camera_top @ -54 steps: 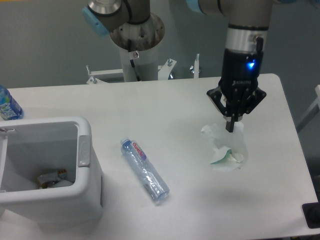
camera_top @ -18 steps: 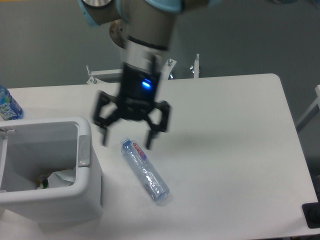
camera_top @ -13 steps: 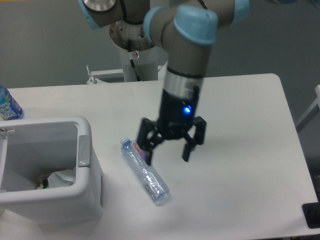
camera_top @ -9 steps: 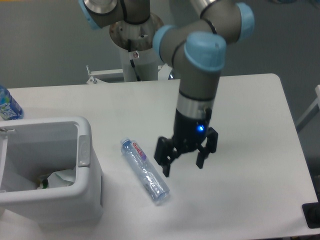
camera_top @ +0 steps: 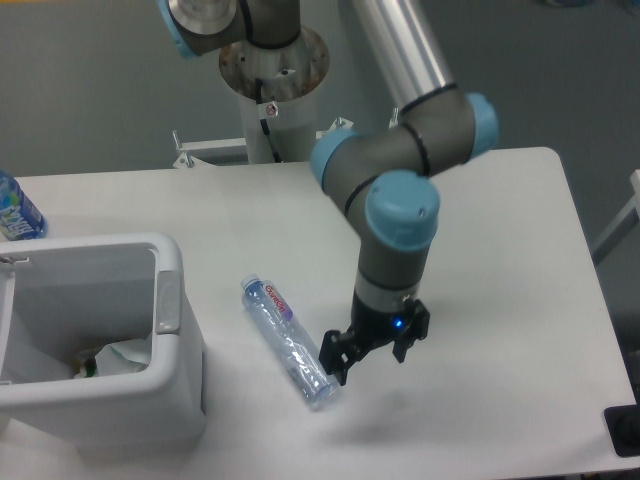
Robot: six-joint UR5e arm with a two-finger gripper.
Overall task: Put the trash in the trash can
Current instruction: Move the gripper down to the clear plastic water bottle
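Note:
The slim clear bottle (camera_top: pixel 289 343) with a red-and-blue label lies on the white table, cap end toward the upper left. My gripper (camera_top: pixel 371 357) is open and empty, low over the table just right of the bottle's lower end, its left finger close to the bottle. The crumpled white wrapper (camera_top: pixel 122 354) with a green mark lies inside the white trash can (camera_top: pixel 170 300) at the left front.
A stouter bottle with a blue-and-green label (camera_top: pixel 16 210) stands at the far left edge behind the can. The robot base (camera_top: pixel 272 70) is at the back. A dark object (camera_top: pixel 624 430) sits at the table's front right corner.
The wrapper went from the table's right side into the can. My gripper, now open, swung from the can to the right and down, ending low beside the bottle's lower end.

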